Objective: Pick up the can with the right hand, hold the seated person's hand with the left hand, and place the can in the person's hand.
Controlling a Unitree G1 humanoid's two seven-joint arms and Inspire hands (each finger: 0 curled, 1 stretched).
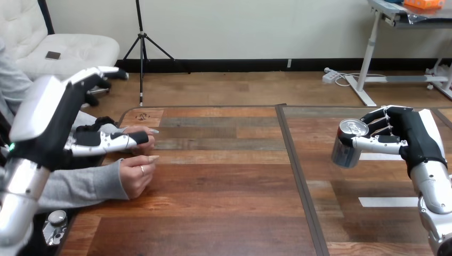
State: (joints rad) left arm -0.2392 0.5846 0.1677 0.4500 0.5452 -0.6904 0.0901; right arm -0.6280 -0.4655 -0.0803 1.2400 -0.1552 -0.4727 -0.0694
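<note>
A silver can (349, 143) hangs above the right half of the table, and my right hand (413, 133) is shut on it, fingers and thumb wrapped round its side. At the left, my left hand (50, 114) is raised with its fingers stretched forward. Its thumb (114, 142), in the air well above the table, only overlaps in my view the person's farther hand (145, 133), which rests on the table. I see no curl round that hand. The person's nearer hand (136, 175) lies loosely closed on the table just in front, apart from my left hand. The can is far to the right of both of the person's hands.
The wooden table (224, 202) has a dark seam running front to back near the middle. Two white tape strips (388, 201) lie on its right half below my right hand. A small metal fitting (54, 223) sits at the table's left front corner.
</note>
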